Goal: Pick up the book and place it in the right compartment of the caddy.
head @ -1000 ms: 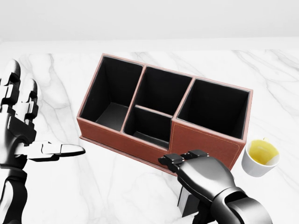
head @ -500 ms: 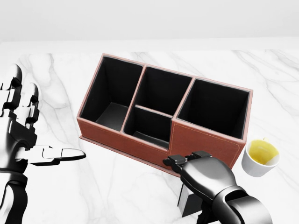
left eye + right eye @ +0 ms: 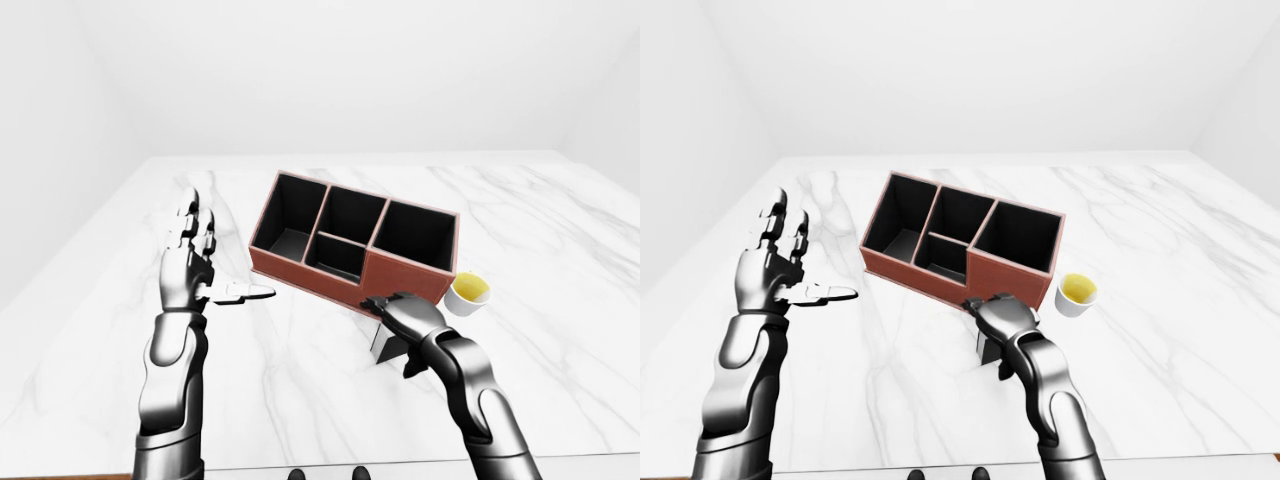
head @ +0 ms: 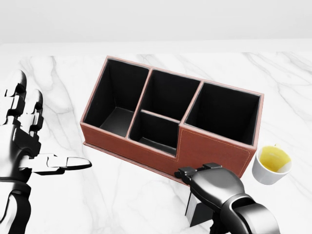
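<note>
Our right hand (image 4: 210,183) curls its fingers down over the top of the book (image 4: 197,210), which stands on the marble table (image 3: 300,390) just below the brown caddy (image 4: 170,117); whether they actually clamp it we cannot tell. Our left hand (image 4: 24,141) is raised, fingers spread, well left. A small cup (image 4: 271,164) sits right of the caddy.

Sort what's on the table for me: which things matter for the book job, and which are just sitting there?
Needed: book, under the right hand; caddy, all compartments empty.

Just there: cup, right of the caddy; left hand, open and idle.
</note>
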